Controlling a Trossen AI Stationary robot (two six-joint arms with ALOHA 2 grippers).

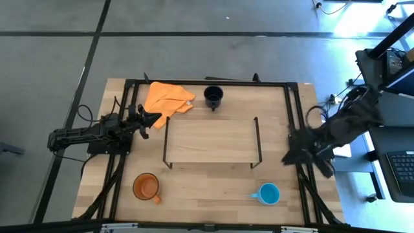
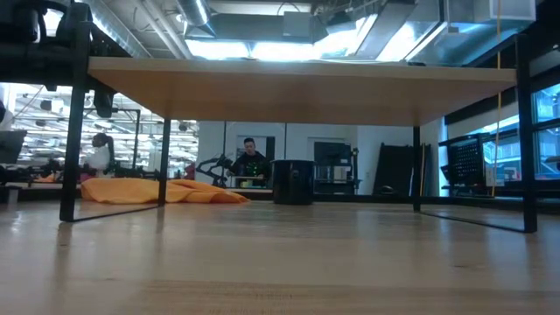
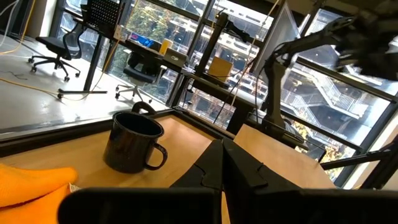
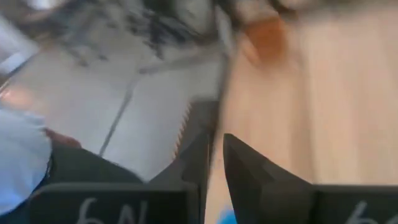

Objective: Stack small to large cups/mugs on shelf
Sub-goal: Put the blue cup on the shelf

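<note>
Shelf [image 1: 210, 139] sits at the middle of the tabletop [image 1: 213, 188] in the high view, its board bare. Black mug [image 1: 213, 96] stands above it in the frame, beside the orange cloth [image 1: 168, 98]. Orange mug [image 1: 146, 186] is at lower left, light blue mug [image 1: 268, 193] at lower right. Left hand [image 1: 152, 118] rests left of the shelf, fingers closed on nothing. Right hand [image 1: 289, 155] hangs at the tabletop's right edge, fingers pressed nearly together, gripping nothing.
</note>
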